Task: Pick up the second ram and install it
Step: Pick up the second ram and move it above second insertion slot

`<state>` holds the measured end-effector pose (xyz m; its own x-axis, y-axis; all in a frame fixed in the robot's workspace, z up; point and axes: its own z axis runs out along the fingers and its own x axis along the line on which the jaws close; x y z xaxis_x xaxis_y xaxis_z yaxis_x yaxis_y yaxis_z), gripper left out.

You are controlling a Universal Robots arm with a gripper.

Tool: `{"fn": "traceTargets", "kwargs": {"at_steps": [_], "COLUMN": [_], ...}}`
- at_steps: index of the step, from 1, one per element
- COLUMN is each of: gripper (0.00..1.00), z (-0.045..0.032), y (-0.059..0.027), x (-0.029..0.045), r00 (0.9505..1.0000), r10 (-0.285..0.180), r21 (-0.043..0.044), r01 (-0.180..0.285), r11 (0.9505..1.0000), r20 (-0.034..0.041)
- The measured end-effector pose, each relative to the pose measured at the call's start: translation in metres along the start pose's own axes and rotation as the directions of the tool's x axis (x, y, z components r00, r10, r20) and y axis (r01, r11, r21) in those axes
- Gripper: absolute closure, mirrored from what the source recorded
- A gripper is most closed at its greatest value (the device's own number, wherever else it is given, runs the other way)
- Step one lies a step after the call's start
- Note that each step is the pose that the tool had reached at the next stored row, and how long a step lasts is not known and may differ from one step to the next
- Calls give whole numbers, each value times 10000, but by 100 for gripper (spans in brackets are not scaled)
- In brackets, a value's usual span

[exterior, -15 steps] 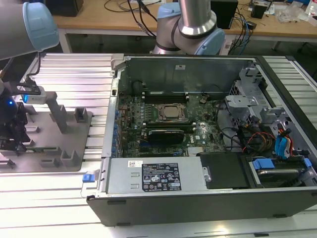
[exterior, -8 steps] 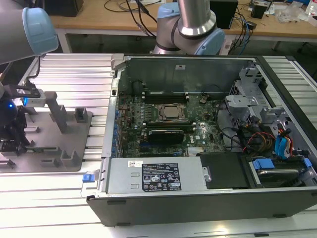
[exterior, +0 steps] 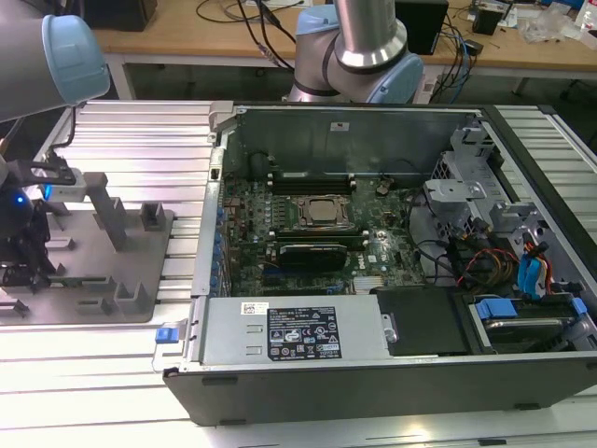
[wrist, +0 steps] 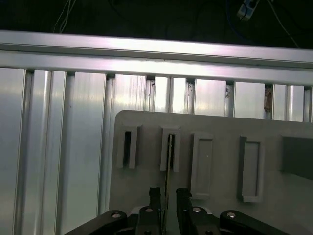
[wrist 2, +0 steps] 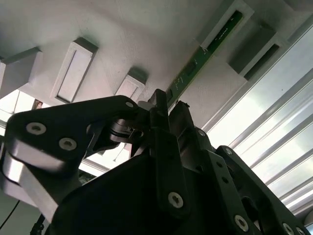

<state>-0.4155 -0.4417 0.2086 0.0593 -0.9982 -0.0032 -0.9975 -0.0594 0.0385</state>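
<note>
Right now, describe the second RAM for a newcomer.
Start at the grey fixture plate on the exterior view's left, beside the computer case. On it, the second ram stands edgewise inside the mostly closed gripper: the only green stick among grey blocks.

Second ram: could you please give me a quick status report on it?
Gripper mostly closed, straddling the second ram. Ram on edge in the grey fixture, not lifted. Neighbouring blocks stand clear of it.

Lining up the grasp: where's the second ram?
In the second wrist view the second ram stands on edge in the grey fixture, the claw straddling it; the fixture lies at the exterior view's left.
</note>
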Motion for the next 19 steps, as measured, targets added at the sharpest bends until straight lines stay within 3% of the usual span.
{"fn": "traceTargets", "kwargs": {"at_steps": [3,5,9,11,15,19], "gripper": [75,84,84,91,91,91], "z": [-1,0,-1,-1,0,4], "y": [0,0,0,0,0,0], "x": [1,1,2,2,3,3], "r00": [10000,10000,10000,10000,10000,9974], "r10": [0,-1,-1,-1,21,714], "r21": [-1,-1,-1,-1,0,0], "r01": [0,1,1,1,-21,-714], "r11": [10000,10000,10000,10000,10000,9974], "r20": [0,0,-1,-1,0,26]}}
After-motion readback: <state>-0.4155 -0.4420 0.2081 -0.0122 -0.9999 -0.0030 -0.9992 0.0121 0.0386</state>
